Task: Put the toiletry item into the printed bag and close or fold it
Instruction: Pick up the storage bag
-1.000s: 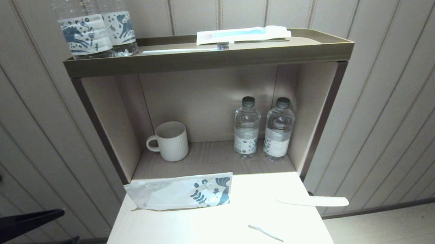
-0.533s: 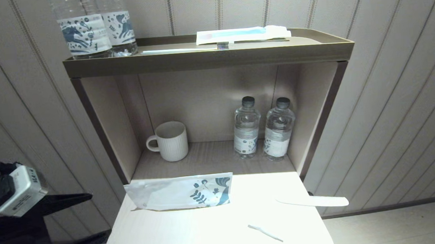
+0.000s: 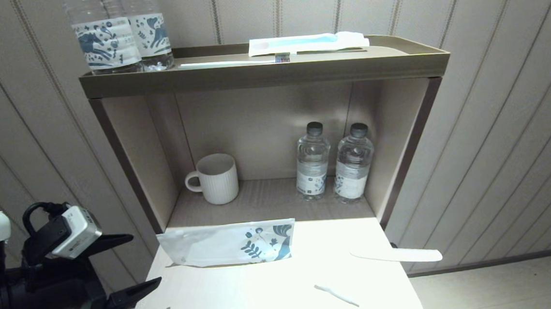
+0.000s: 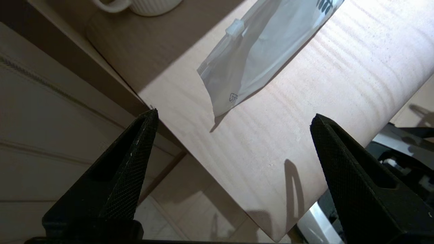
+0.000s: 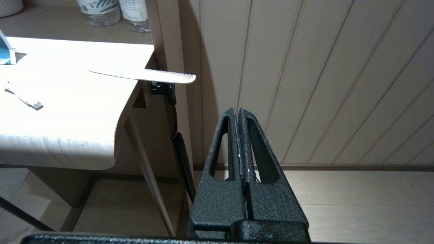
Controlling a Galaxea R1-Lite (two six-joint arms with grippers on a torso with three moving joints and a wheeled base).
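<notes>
The printed bag (image 3: 227, 243) lay flat on the pale surface (image 3: 275, 290), just in front of the mug (image 3: 214, 178). Left of the bag, off the surface's edge, the left hand (image 3: 133, 264) hovered with its fingers spread wide, holding nothing. The comb (image 3: 396, 255) (overhanging the edge) lay well right of the bag. Lower down beyond the comb, the right hand (image 5: 238, 117) sat pinched closed, empty.

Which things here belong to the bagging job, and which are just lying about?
Job: printed bag on the table; comb overhanging the table's right edge; open left gripper near the bag; right gripper, shut, off the table.

Lying about: mug, water bottles, toothbrush, striped packet, small white stick.
</notes>
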